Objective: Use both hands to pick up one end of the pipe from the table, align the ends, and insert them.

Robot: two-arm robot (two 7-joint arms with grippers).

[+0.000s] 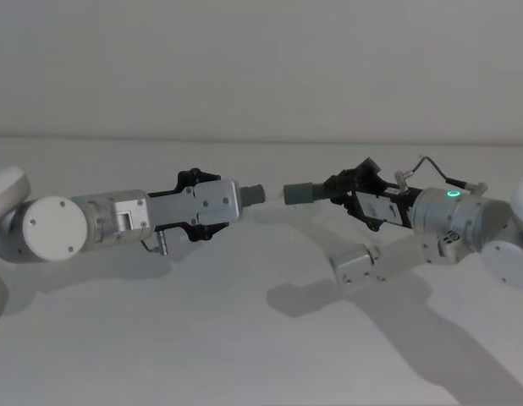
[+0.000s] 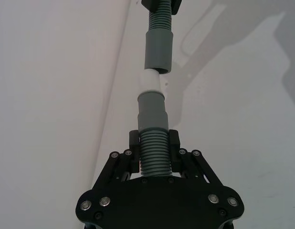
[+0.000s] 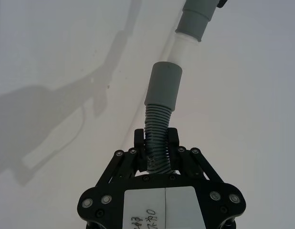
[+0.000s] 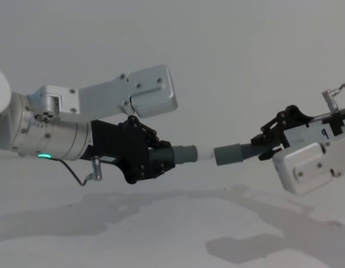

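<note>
Both pieces of the pipe are held in the air above the white table (image 1: pixel 202 338), end to end. My left gripper (image 1: pixel 236 200) (image 2: pixel 153 141) (image 4: pixel 159 156) is shut on one ribbed piece just behind its grey cuff (image 2: pixel 152 112) (image 4: pixel 183 153), from which a white tip (image 2: pixel 150 80) (image 4: pixel 204 157) sticks out. My right gripper (image 1: pixel 334 190) (image 3: pixel 156 141) (image 4: pixel 262 146) is shut on the other ribbed piece behind its grey cuff (image 1: pixel 297 193) (image 3: pixel 164 86) (image 4: pixel 228 153). The white tip sits right at the open mouth of the right-hand cuff, nearly in line with it.
Below the arms the table carries only their shadows (image 1: pixel 312 296). A pale wall (image 1: pixel 261 68) stands behind it. A thin cable (image 1: pixel 431 165) loops over the right wrist.
</note>
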